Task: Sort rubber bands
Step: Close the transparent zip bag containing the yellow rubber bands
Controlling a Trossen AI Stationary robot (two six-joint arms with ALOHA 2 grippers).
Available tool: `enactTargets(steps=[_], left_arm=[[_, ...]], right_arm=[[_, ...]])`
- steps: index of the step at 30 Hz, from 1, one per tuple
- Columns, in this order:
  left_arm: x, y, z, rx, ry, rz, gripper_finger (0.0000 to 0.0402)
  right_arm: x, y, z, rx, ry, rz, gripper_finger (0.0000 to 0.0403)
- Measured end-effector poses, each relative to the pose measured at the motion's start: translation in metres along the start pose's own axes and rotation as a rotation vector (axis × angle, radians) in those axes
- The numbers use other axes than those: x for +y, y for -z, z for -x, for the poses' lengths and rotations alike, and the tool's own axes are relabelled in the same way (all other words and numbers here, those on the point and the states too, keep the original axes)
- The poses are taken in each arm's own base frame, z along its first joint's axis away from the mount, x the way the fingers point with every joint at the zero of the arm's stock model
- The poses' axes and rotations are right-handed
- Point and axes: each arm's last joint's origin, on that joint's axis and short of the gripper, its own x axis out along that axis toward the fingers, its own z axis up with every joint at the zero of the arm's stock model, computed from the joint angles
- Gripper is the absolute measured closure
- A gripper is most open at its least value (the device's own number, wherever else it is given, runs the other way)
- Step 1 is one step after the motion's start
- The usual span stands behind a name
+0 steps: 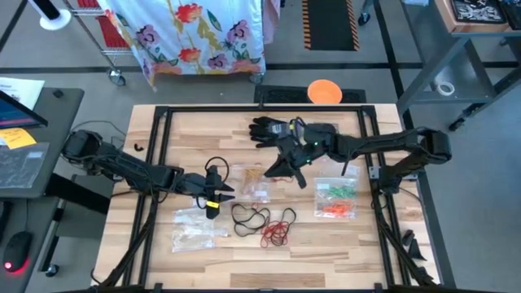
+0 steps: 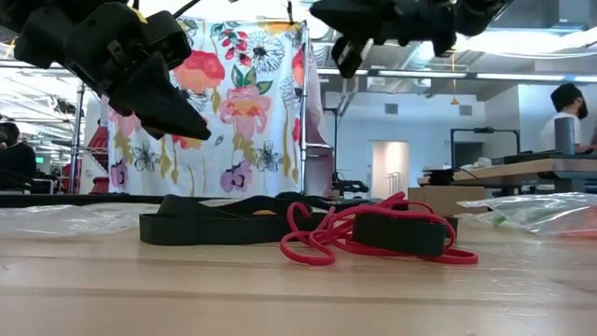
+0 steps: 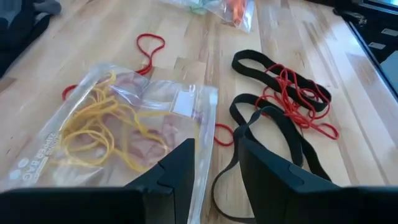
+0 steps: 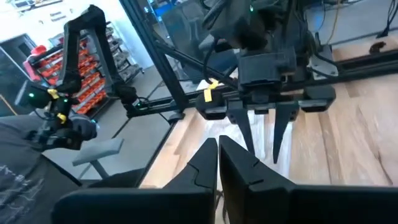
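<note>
Left pincer [image 3: 214, 168] hangs open above the black rubber bands [image 3: 273, 124], empty; right pincer [image 4: 217, 158] closed; next, descend and grip one

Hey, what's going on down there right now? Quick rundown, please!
Left claw open, empty, above bag of yellow bands. Right claw shut, empty, raised near black glove. Black bands and red bands loose on table. Nothing blocking.

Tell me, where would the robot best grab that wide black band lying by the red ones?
Probably from straight above, at the black band's free loop nearest the open left gripper. There it lies flat on bare table; farther along, thin red bands tangle over it.
</note>
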Motion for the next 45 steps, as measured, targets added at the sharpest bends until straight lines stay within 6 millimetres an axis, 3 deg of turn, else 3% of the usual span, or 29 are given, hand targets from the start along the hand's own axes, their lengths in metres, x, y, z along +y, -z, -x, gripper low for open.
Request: enactTargets(steps=[12,17,21,28,35,41,45], left_arm=[[-0.002,0.001,0.000,0.007,0.008,-0.013,0.0281],[-0.010,0.008,0.003,0.042,0.018,-0.117,0.0281],[-0.015,0.011,0.005,0.027,-0.044,-0.186,0.0281],[-0.014,0.030,-0.020,0.114,-0.173,-0.270,0.0281],[-0.020,0.033,-0.046,0.098,-0.223,-0.369,0.0281],[-0.025,0.039,-0.056,0.131,-0.169,-0.385,0.0281],[-0.024,0.040,-0.056,0.143,-0.194,-0.407,0.0281]], right_arm=[[-0.006,0.000,0.006,0.013,0.040,-0.026,0.0388],[-0.005,-0.002,0.005,0.002,0.034,-0.017,0.0388],[-0.003,-0.014,0.006,-0.097,0.009,0.052,0.0388],[0.001,-0.025,0.006,-0.160,-0.010,0.096,0.0388],[0.005,-0.037,0.004,-0.166,-0.016,0.172,0.0388],[-0.012,-0.046,0.017,-0.086,0.071,0.109,0.0388],[-0.028,-0.041,0.027,-0.024,0.143,0.062,0.0388]])
